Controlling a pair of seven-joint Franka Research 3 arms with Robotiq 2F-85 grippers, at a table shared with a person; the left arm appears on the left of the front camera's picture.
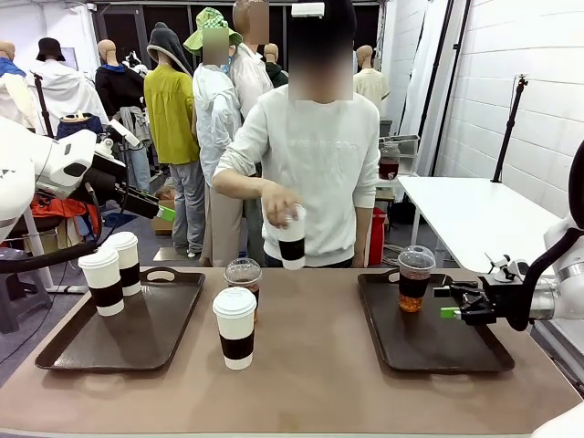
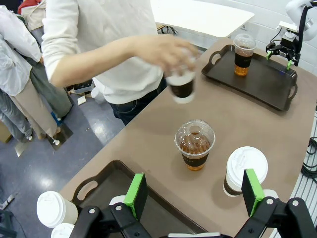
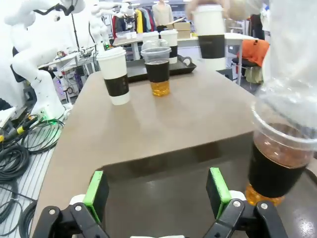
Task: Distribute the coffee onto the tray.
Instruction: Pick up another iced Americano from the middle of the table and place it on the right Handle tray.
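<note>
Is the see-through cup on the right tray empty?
No, the clear dome-lidded cup on the right tray holds brown liquid.

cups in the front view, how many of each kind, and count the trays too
white paper cups: 4
clear dome-lidded cups: 2
trays: 2
total: 8 things, 6 of them cups

The paper cups were white with dark brown sleeves; the clear cups held amber-brown liquid; the trays were dark brown.
</note>
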